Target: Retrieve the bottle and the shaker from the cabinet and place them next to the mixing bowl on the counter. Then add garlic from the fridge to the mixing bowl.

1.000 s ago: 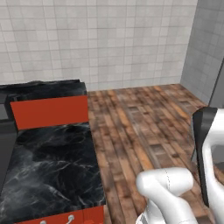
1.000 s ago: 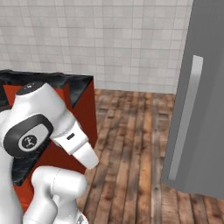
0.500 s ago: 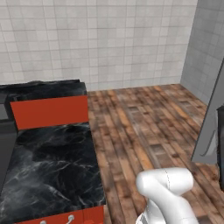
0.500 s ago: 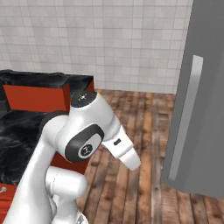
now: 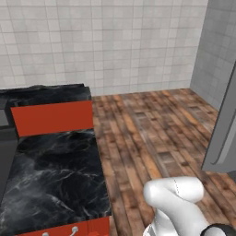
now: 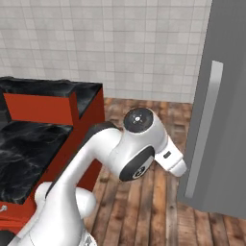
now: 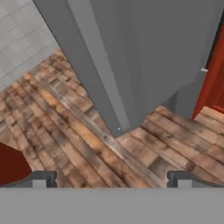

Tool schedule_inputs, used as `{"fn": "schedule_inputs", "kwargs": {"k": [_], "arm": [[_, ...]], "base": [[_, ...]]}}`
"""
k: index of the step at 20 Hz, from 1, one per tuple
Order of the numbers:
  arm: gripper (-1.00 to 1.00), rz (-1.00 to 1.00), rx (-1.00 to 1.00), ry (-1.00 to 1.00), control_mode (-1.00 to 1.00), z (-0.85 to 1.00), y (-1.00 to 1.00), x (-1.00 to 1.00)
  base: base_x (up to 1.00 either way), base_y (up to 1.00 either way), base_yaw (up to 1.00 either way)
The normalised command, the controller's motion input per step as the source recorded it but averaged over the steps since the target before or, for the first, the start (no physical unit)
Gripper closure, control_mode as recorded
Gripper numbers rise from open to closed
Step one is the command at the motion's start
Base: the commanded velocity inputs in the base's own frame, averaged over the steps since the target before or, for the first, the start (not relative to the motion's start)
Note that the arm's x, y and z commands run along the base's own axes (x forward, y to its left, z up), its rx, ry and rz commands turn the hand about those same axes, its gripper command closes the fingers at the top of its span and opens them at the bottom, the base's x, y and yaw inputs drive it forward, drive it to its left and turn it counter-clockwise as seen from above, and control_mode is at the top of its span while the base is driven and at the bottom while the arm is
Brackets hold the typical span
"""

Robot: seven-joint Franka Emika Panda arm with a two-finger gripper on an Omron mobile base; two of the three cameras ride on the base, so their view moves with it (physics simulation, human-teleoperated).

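The fridge stands right, its door shut, across the floor from the table. The pincer hangs wide, empty. The tall bar handle looks rigid, smooth; grip mid-height.

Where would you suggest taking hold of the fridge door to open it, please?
Probably by the long pale bar handle running upright down the front of the grey fridge. Come at it from the front with the open pincer turned so its fingers straddle the bar from either side.

Matt grey fridge, glossy black marble counter, wooden plank floor
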Motion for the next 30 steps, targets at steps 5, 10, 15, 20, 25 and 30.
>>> {"fn": "schedule_inputs", "kwargs": {"k": [5, 10, 15, 20, 25, 30], "arm": [[-1.0, 0.03, 0.0, -0.18, -1.0, 0.0, -0.44, 0.7], [-1.0, 0.0, 0.0, -0.06, -1.0, 0.0, -0.21, 0.89], [-1.0, 0.0, 0.0, 0.0, -1.0, 0.0, -0.42, 0.79], [-1.0, 0.0, 0.0, 0.0, -1.0, 0.0, -0.58, 0.53], [-1.0, 0.0, 0.0, -0.03, -1.0, -0.06, -0.51, 0.66], [-1.0, 0.0, 0.0, -0.07, -1.0, -0.13, -0.4, 0.69]], "base": [[0.0, 0.0, 0.0], [0.0, 0.0, 0.0], [0.0, 0.0, 0.0], [0.0, 0.0, 0.0], [0.0, 0.0, 0.0], [0.0, 0.0, 0.0]]}}
